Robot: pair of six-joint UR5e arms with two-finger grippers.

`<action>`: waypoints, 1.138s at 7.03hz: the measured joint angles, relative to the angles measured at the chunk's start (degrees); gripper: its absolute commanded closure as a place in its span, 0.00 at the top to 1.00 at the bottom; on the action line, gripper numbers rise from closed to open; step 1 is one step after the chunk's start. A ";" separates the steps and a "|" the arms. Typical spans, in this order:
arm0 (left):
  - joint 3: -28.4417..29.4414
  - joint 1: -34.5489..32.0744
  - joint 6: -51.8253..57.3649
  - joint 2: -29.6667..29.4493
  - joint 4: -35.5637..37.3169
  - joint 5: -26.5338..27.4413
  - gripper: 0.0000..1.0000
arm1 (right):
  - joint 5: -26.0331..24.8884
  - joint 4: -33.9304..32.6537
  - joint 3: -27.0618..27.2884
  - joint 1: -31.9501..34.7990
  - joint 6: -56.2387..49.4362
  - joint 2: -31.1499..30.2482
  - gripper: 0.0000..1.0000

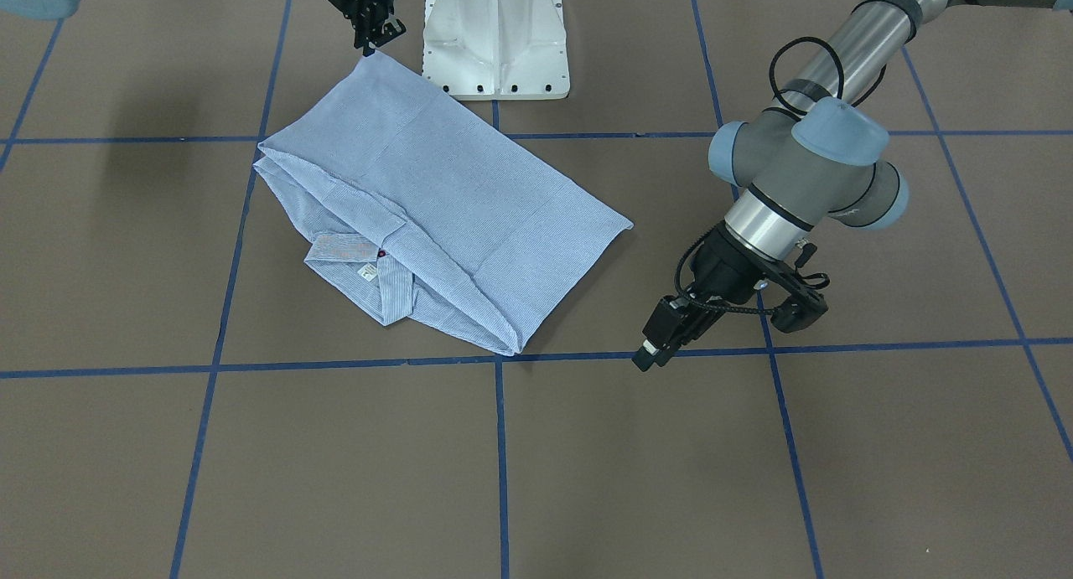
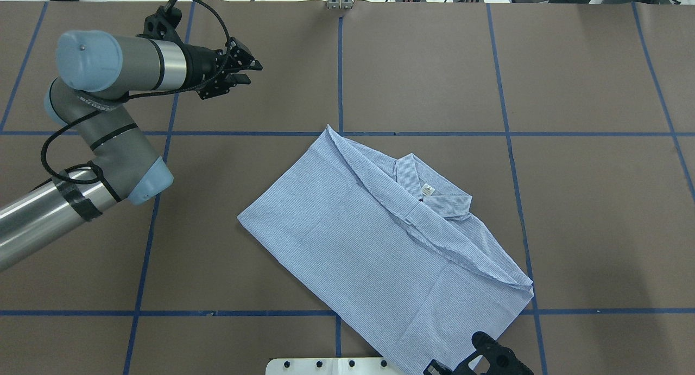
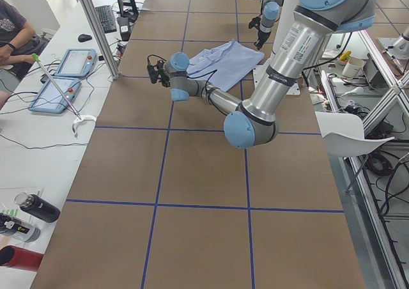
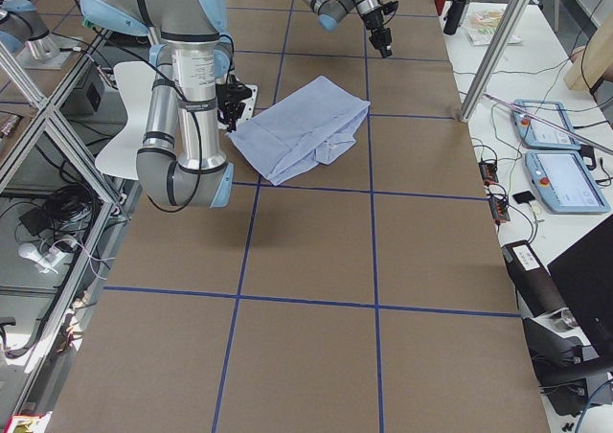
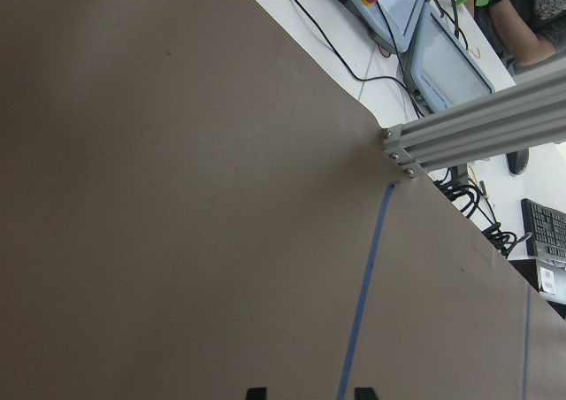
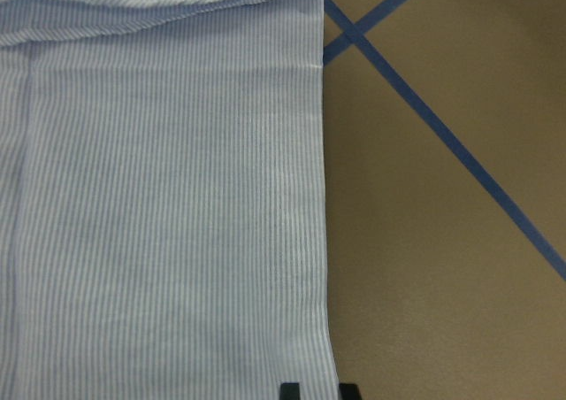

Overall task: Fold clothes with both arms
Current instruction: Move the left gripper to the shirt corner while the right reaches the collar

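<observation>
The clothes are one blue-and-white striped shirt (image 1: 453,193) (image 2: 369,239), lying folded and flat on the brown table with the collar and its white label (image 1: 366,271) showing. My right gripper (image 1: 369,47) hangs over the shirt's corner nearest the robot base. In the right wrist view its gripper (image 6: 319,389) is open, and the shirt's edge (image 6: 323,196) runs below, between the tips. My left gripper (image 1: 650,357) (image 2: 251,74) is open and holds nothing. It hovers over bare table well away from the shirt, and its gripper (image 5: 309,391) shows only brown paper beneath.
The white pedestal base (image 1: 496,38) stands just behind the shirt. Blue tape lines (image 2: 341,71) divide the table into squares. Beyond the far edge are an aluminium post (image 5: 460,130), control pendants (image 3: 67,62) and a seated person (image 3: 13,27).
</observation>
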 measured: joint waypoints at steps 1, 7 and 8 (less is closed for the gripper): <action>-4.00 2.24 -1.99 2.23 1.58 0.17 0.67 | 0.06 -0.75 1.67 1.18 0.40 0.43 1.00; -20.72 14.85 -4.85 9.14 28.34 10.41 0.60 | 2.90 16.53 -9.40 31.64 -17.31 6.04 1.00; -21.16 15.53 -3.47 10.14 29.19 12.35 0.60 | 4.62 20.00 -12.25 34.38 -20.01 6.06 1.00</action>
